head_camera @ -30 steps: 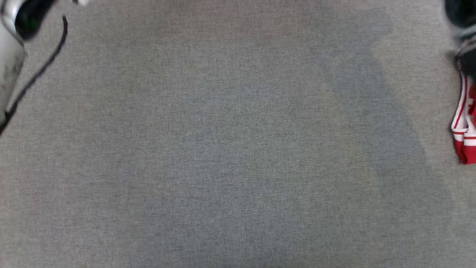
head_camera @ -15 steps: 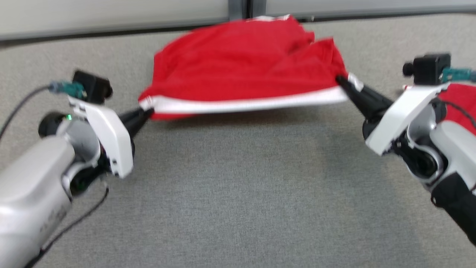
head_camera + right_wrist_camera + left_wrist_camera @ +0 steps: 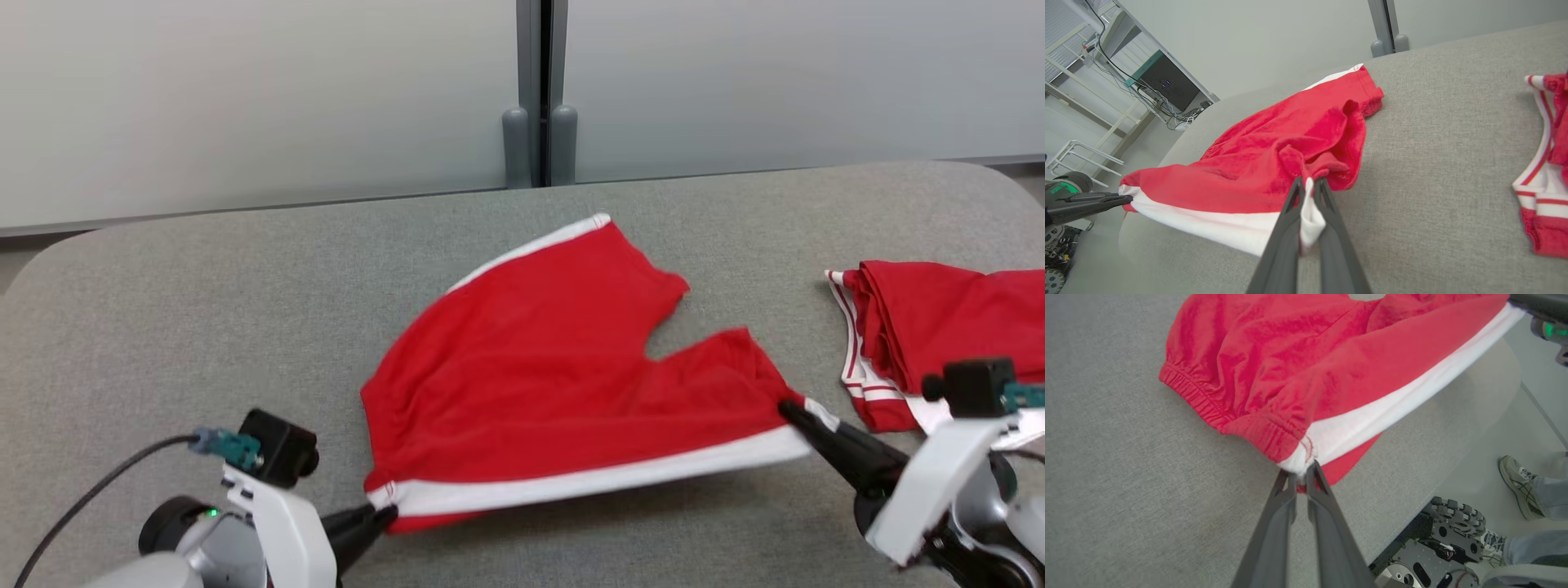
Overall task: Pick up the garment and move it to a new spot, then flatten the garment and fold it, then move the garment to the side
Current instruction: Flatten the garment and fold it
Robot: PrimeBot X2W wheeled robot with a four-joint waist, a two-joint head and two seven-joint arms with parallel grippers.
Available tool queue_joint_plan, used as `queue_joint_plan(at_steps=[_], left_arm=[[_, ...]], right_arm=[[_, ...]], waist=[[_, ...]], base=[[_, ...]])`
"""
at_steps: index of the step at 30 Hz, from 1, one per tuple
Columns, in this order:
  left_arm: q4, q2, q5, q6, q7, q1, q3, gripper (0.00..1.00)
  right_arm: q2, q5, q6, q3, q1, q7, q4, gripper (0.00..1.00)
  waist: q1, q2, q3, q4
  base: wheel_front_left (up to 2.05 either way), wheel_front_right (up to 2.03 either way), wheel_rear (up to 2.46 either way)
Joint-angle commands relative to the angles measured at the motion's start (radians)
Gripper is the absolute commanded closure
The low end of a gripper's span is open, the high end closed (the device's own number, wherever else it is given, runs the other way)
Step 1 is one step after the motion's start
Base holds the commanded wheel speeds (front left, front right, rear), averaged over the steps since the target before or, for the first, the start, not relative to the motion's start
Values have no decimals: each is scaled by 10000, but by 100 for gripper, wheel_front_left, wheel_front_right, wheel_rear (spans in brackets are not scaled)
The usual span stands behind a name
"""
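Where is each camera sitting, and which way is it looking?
Head view: on the robot's head, looking forward and down at the red shorts on the grey table; left gripper and right gripper show.
Left wrist view: on the left wrist, looking along its gripper at the waistband corner; the wheeled base shows.
Right wrist view: on the right wrist, looking along its gripper at the opposite corner.
Shared: both wrist views show the shorts and the other arm's gripper.
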Motion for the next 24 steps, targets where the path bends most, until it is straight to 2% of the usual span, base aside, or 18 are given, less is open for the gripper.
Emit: queue_joint_plan(at_steps=[1, 5, 8, 11, 15, 20, 24], left_arm=[[-301, 204, -84, 218, 13, 181, 13, 100], [-1335, 638, -181, 721, 149, 375, 29, 100], [-1640, 815, -348, 759, 540, 116, 92, 100], [-1598, 662, -1030, 398, 1114, -209, 274, 100], [-981, 449, -2115, -206, 2415, -1063, 567, 100], [212, -195, -2948, -725, 3921, -2521, 959, 100], [1067, -551, -3427, -943, 4833, -3631, 1316, 100]], right_arm=[[-152, -75, 2, -303, 361, 70, -244, 100], [-214, -529, 2, -1519, 1503, 524, -1199, 100], [82, -996, 2, -2472, 1878, 1216, -1693, 100], [526, -1497, 2, -3316, 1895, 2290, -1867, 100], [1459, -1823, 2, -4330, 1317, 4047, -1822, 100], [2334, -2675, 2, -5483, 10, 6195, -1521, 100], [3019, -3379, 2, -6250, -1454, 7672, -1413, 100]], waist=[[0, 0, -70, 27], [0, 0, -82, 99], [0, 0, 77, 172], [0, 0, 366, 316], [0, 0, 944, 494], [0, 0, 1800, 706], [0, 0, 2568, 805]], base=[[0, 0, 0], [0, 0, 0], [0, 0, 0], [0, 0, 0], [0, 0, 0], [0, 0, 0], [0, 0, 0]])
